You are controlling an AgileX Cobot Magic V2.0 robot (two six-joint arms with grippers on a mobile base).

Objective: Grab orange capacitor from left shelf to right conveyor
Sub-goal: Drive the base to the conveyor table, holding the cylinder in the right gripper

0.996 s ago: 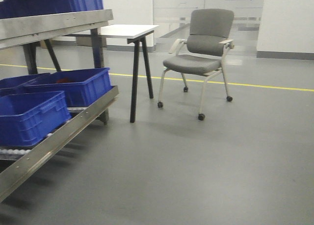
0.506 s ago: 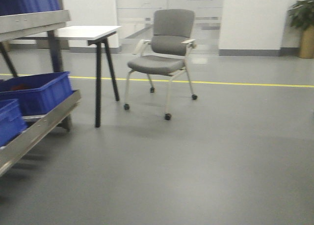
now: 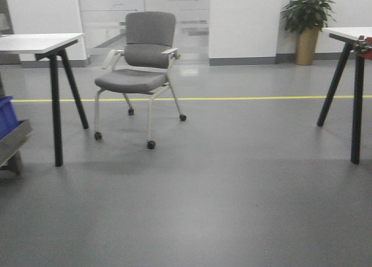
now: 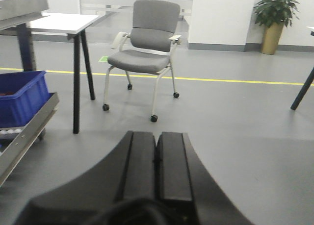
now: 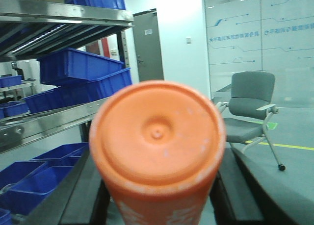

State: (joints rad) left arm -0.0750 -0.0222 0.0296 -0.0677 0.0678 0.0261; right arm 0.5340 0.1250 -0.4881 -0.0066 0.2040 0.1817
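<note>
The orange capacitor fills the right wrist view, its flat round end towards the camera and white print on its side at the bottom. My right gripper is shut on it, with a dark finger on each side. In the left wrist view my left gripper is shut, pads pressed together with nothing between them, above the grey floor. The left shelf, shiny steel, stands left of the capacitor; its front lip also shows at the left of the left wrist view. The right conveyor is out of view.
Blue bins sit on the steel rack, one low on the left. A grey wheeled chair stands ahead beside a white table. Another table and a potted plant are at right. A yellow line crosses the floor.
The front view has swung to the right: the rack and blue bins slid out at the left, the chair shifted left, and the plant and a second table came in at right.
</note>
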